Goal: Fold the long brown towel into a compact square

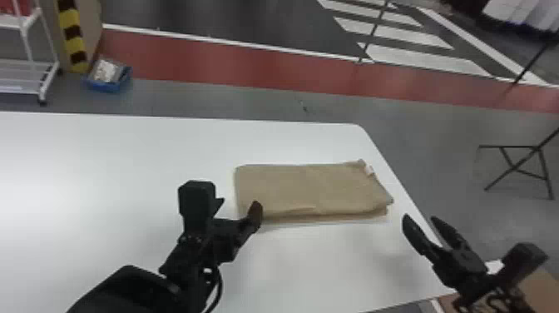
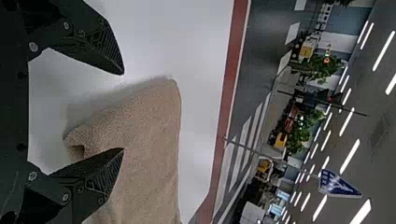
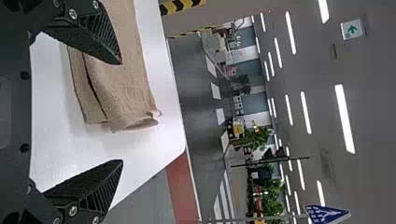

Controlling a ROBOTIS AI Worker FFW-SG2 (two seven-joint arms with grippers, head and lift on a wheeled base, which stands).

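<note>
The brown towel (image 1: pixel 307 189) lies folded in a flat rectangle near the table's right end, its layered edge facing the robot and a small white tag at its far right corner. By its near left corner is my left gripper (image 1: pixel 253 214). In the left wrist view my left gripper (image 2: pixel 123 111) stands open, one finger over the towel (image 2: pixel 149 135), the other above bare table. Off the towel's near right corner, my right gripper (image 1: pixel 420 218) is open at the table's right edge. In the right wrist view the towel (image 3: pixel 116 79) lies beyond my right gripper (image 3: pixel 122 112), with nothing between its fingers.
The white table (image 1: pixel 124 166) extends far to the left; its right edge runs close beside the towel. On the floor behind are a blue box (image 1: pixel 108 77) and a white rack (image 1: pixel 29 75). A black folding stand (image 1: pixel 520 166) is at the right, a cardboard box (image 1: pixel 540 291) below it.
</note>
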